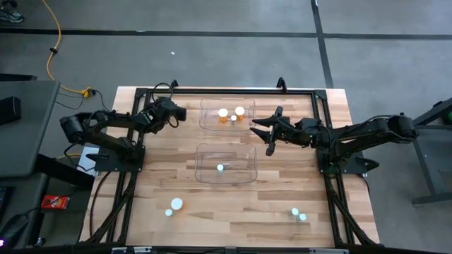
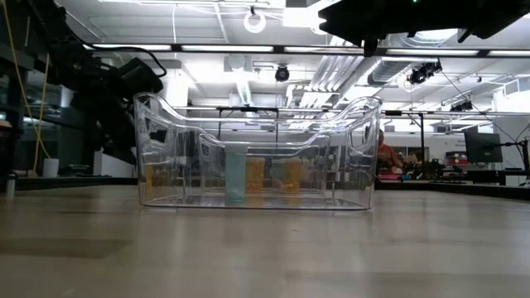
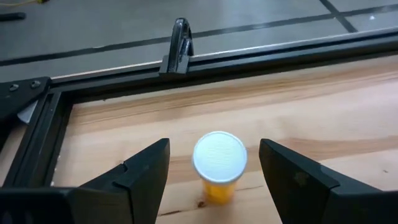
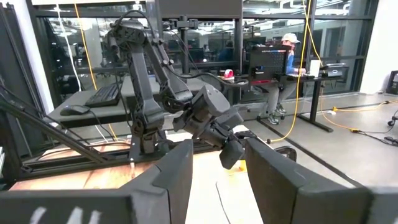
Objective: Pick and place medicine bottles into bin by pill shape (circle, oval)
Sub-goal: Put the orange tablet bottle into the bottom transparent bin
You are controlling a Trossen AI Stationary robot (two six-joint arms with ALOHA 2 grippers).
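I've got the left claw spread wide around an upright orange bottle on the bench, far-left corner, cap up (only the left wrist view shows it; overhead the arm hides it). Right claw hangs open beside the far bin.

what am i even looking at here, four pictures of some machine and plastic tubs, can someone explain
It is a two-armed robot at a wooden table, sorting small medicine bottles into two clear bins. The top picture looks straight down; the second looks level across the tabletop; the other two come from cameras on each wrist. The far bin holds orange bottles, the near bin one pale bottle. Four more pale bottles stand loose near the table's front. The left gripper is open around an orange white-capped bottle, not yet squeezing it. The right gripper hangs open and empty beside the far bin.
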